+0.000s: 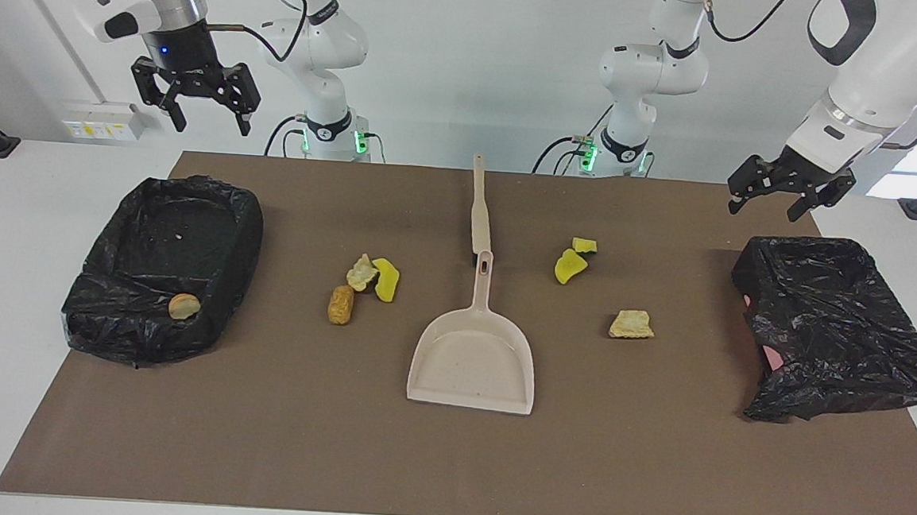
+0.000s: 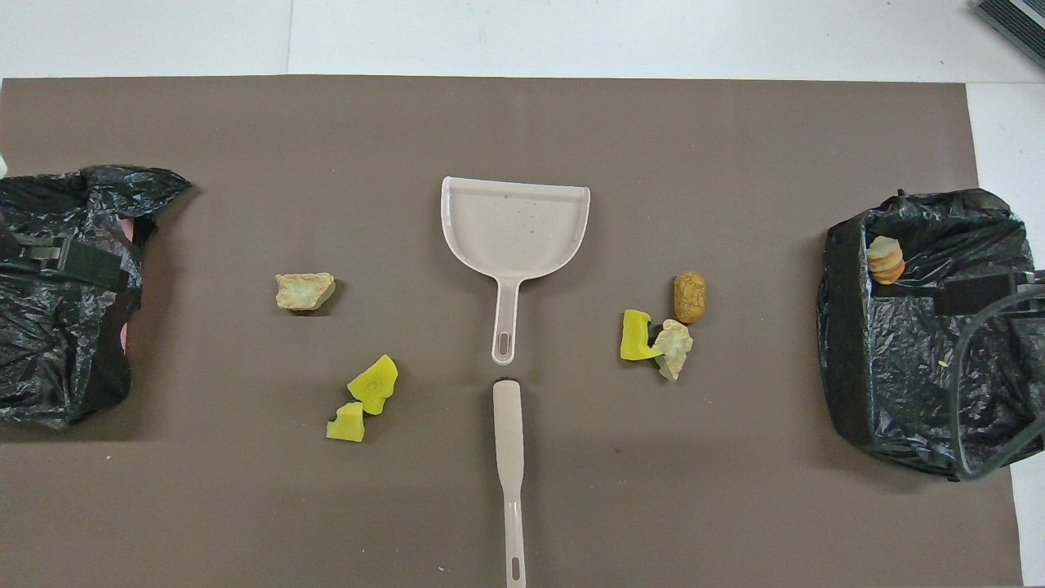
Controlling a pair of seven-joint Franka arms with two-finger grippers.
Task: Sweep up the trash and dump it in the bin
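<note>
Hanging open and empty, the right claw (image 1: 203, 114) is hovering over its bin (image 1: 163, 267). The left claw (image 1: 772, 199) is hovering open and empty by the other bin (image 1: 836, 328). Trash (image 1: 632, 324) is lying beside the dustpan (image 1: 474, 362).
</note>
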